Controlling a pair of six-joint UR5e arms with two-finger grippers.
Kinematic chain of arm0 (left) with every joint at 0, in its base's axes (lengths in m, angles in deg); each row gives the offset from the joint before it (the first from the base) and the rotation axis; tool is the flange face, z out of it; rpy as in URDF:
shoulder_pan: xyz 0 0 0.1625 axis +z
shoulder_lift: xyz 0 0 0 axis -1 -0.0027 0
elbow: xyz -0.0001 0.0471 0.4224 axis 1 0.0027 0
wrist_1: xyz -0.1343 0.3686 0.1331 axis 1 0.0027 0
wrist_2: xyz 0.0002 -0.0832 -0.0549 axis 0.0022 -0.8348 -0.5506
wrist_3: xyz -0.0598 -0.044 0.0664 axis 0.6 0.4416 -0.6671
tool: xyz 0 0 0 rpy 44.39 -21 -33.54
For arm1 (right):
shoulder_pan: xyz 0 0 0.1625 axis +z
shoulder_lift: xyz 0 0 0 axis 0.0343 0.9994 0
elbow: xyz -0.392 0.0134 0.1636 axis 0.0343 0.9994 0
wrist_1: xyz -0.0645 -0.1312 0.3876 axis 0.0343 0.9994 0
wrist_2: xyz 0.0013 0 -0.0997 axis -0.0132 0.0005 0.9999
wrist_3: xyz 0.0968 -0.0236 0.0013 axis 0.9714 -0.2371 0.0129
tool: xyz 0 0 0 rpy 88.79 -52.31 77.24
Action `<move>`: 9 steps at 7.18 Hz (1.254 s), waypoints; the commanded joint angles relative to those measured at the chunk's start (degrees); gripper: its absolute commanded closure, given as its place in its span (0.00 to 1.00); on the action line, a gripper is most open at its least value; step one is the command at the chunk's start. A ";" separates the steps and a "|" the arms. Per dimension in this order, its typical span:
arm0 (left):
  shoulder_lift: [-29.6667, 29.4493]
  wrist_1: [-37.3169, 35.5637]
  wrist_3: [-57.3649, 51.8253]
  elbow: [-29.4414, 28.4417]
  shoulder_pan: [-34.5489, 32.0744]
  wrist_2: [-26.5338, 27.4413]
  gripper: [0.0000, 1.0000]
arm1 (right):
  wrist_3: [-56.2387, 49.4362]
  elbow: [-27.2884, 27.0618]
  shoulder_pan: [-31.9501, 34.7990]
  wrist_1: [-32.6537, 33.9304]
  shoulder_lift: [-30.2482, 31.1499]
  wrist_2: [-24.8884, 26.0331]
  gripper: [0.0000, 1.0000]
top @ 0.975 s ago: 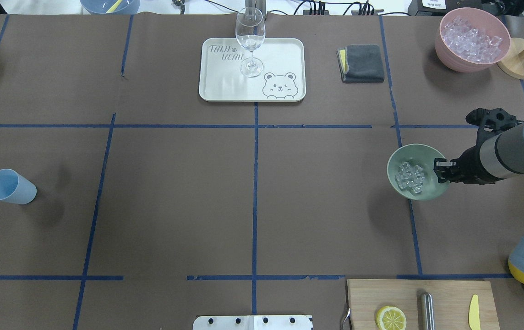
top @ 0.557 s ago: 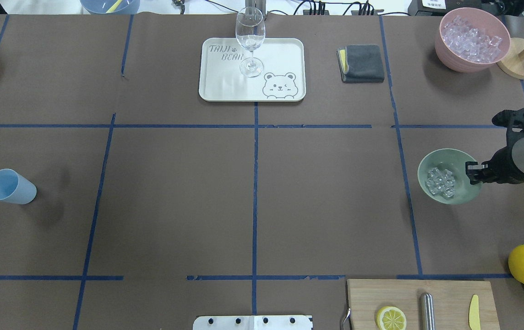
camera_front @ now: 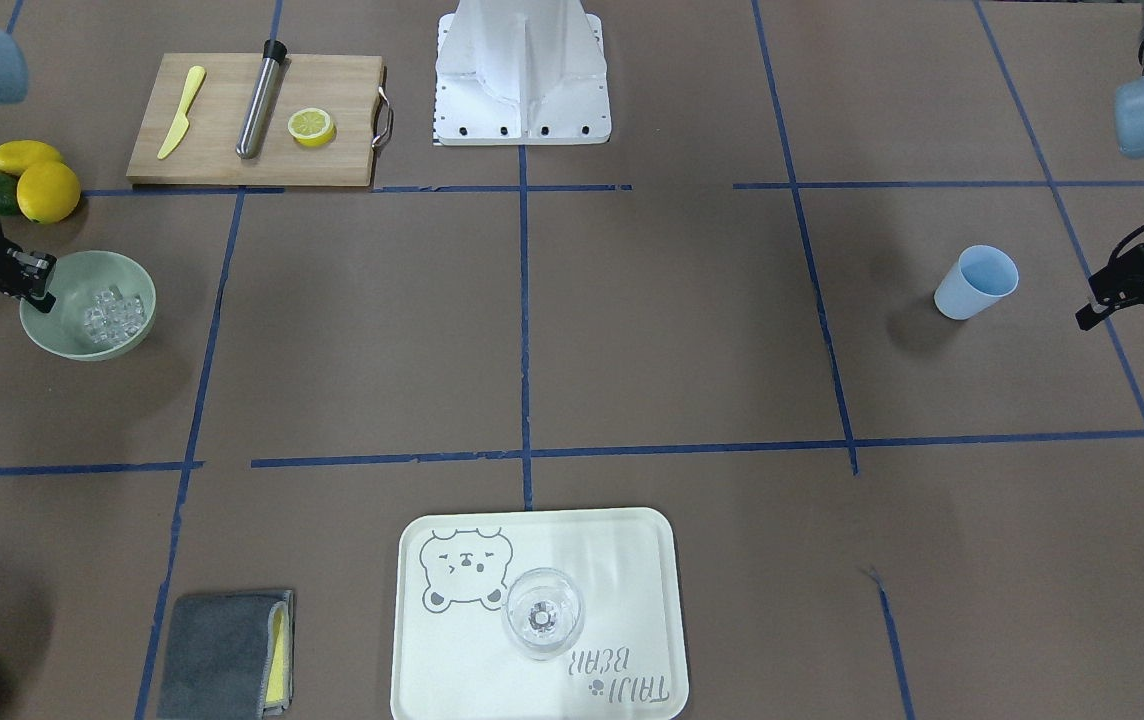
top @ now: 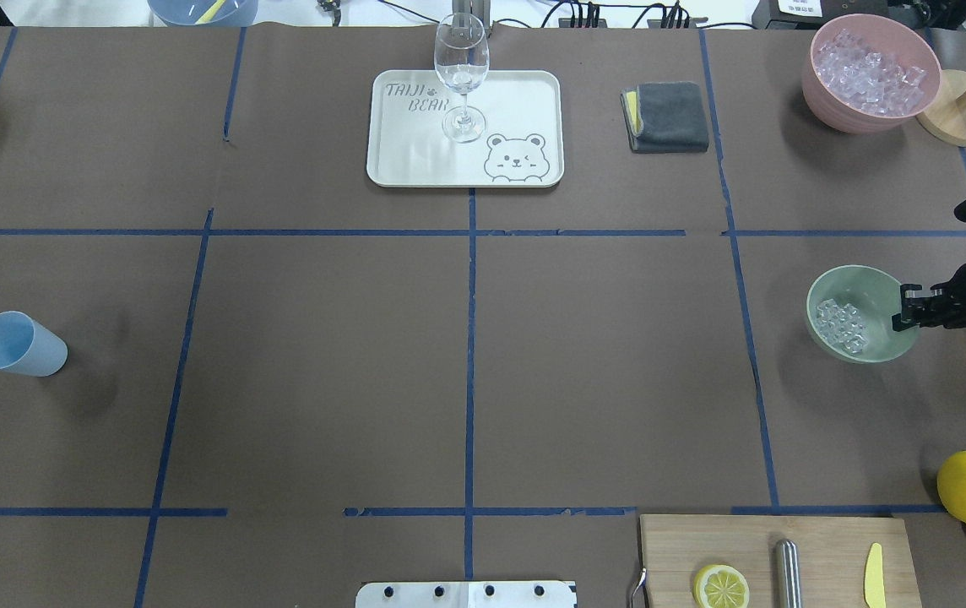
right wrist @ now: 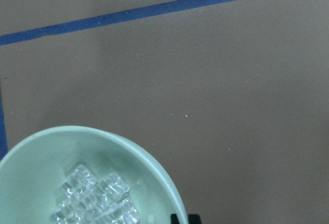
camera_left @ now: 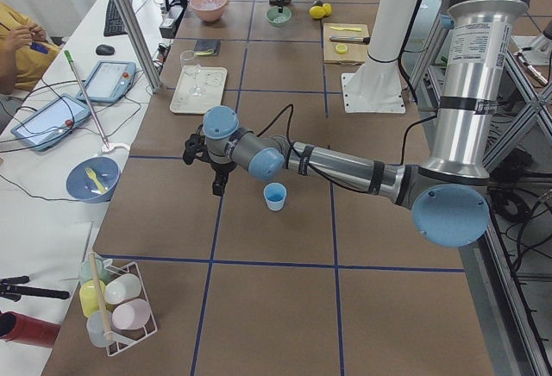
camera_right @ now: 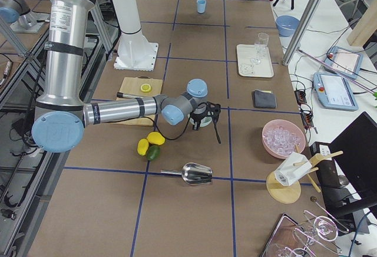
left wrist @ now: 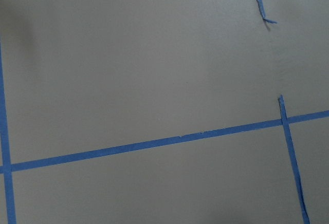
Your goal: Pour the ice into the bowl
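Ice [top: 842, 325] already heaped in the mint bowl [top: 867, 287] at the table's right end, rim pinched by the closed right gripper [top: 903, 314]; left gripper [camera_front: 1122, 328] spread wide, empty, beside the blue cup [camera_front: 977, 282]. Pouring judged done, probably the set-down stage, contact with the table not discernible. Next: seat the bowl level, then release the rim and back away without tipping it.

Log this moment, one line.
right pincer: clamped on rim of pale mint-green round bowl | clear ice cubes: in bowl | left pincer: open, empty
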 commanded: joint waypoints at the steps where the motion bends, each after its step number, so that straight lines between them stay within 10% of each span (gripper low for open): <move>1: 0.07 0.00 0.00 0.66 -0.06 0.03 0.00 | 0.22 2.64 0.68 -2.39 -0.11 -2.08 1.00; 2: 0.07 0.00 0.00 0.67 -0.15 -0.06 0.00 | 0.13 3.26 0.59 -2.39 -0.11 -2.25 0.75; 4: 0.25 0.00 0.00 1.02 -0.15 -0.06 0.00 | 0.04 4.49 0.59 -2.39 -0.54 -3.13 0.71; 5: 0.25 0.00 0.00 1.19 -0.24 -0.06 0.00 | 0.04 4.23 1.37 -2.57 -0.46 -4.09 0.02; 9: 2.09 0.35 -0.09 1.81 -0.24 0.29 0.00 | -5.98 2.64 15.76 -1.70 0.15 -11.05 0.00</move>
